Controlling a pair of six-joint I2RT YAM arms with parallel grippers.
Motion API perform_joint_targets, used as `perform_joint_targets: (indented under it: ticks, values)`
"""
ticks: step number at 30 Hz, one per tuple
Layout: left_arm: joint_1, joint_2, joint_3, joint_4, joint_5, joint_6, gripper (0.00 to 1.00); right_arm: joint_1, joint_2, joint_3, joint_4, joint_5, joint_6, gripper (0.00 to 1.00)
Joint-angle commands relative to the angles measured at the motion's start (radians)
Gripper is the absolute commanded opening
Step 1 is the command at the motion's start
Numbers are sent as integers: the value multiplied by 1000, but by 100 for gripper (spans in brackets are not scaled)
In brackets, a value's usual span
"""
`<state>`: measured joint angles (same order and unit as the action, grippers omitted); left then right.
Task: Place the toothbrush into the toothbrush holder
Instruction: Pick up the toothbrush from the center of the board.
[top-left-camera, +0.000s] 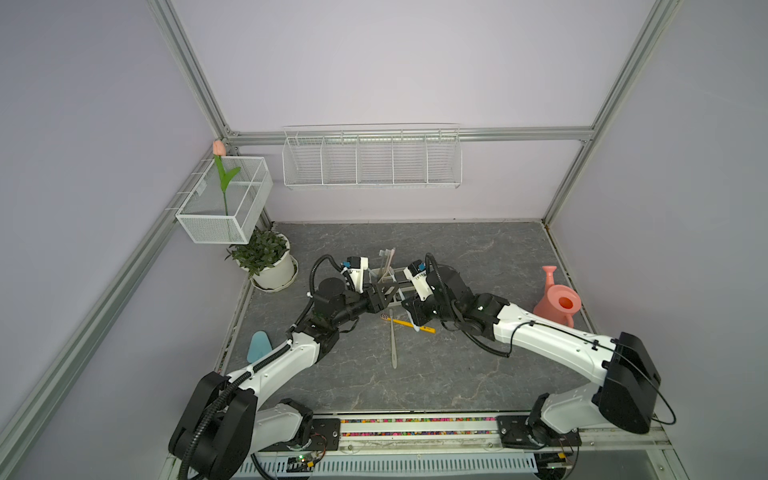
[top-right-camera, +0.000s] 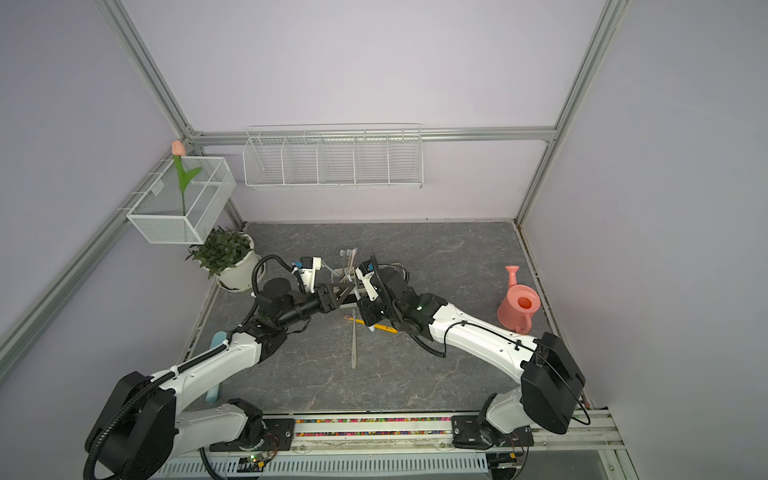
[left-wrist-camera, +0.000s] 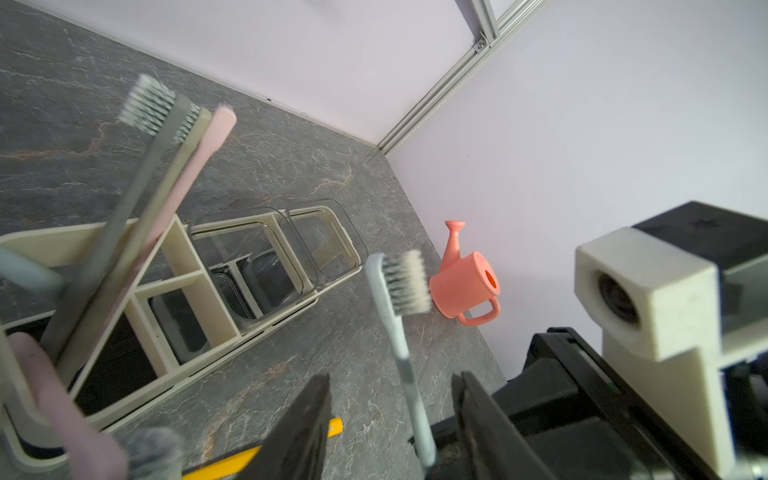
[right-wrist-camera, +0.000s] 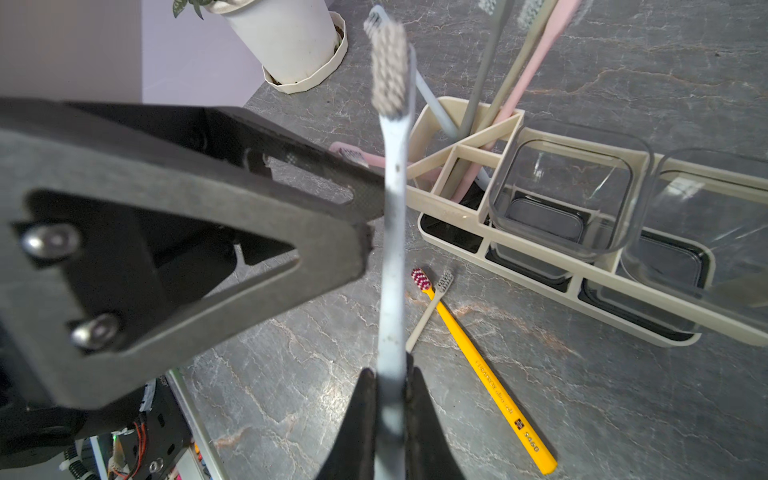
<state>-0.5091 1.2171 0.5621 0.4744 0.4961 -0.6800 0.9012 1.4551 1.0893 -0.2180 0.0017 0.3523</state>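
Note:
My right gripper (right-wrist-camera: 390, 374) is shut on the handle of a pale blue toothbrush (right-wrist-camera: 392, 232), which stands up from its fingers with the grey-white bristles at the far end. My left gripper (left-wrist-camera: 392, 378) is open, one jaw on each side of that toothbrush (left-wrist-camera: 399, 332), without touching it. One of the left gripper's fingers (right-wrist-camera: 208, 232) reaches the handle from the side. The cream toothbrush holder (right-wrist-camera: 465, 149) stands just behind, and its divided bin (left-wrist-camera: 195, 266) holds grey, beige and pink brushes (left-wrist-camera: 137, 199). Its two clear cups (right-wrist-camera: 561, 195) hold nothing.
A yellow toothbrush (top-left-camera: 409, 325) and a beige one (top-left-camera: 392, 345) lie crossed on the table in front of the holder. A pink watering can (top-left-camera: 557, 299) stands at the right, a potted plant (top-left-camera: 266, 262) at the back left. A wire basket (top-left-camera: 372, 160) hangs on the back wall.

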Motion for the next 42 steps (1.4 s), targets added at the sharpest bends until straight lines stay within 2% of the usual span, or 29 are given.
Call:
perform_joint_targets:
  ticks: [1,5,7,17,22,24,28,35,38,42]
  values:
    - [-6,8,12,27,2,-9,51,17,6,15,34,-23,17,7]
    - [-5,1,39,2,27,15,40,28,12,21,37,-26,15,7]
    - [-5,-9,38,-7,15,22,37,32,13,27,31,-27,12,7]
    - [-6,-16,32,-8,12,29,10,45,15,21,14,-18,8,7]
    - [-5,-41,26,-26,-8,44,0,48,3,8,12,-9,9,7]
    - [-5,-55,25,-41,-18,53,0,49,-11,-3,14,1,12,8]
    - [-5,-81,21,-66,-38,68,0,49,-49,-36,22,21,24,19]
    - [-5,-135,28,-139,-80,107,0,41,-134,-99,15,53,45,59]
    - [-5,-149,41,-166,-90,113,0,31,-187,-136,10,76,59,68]
    - [-5,-151,71,-182,-104,119,0,18,-264,-200,14,91,56,72]
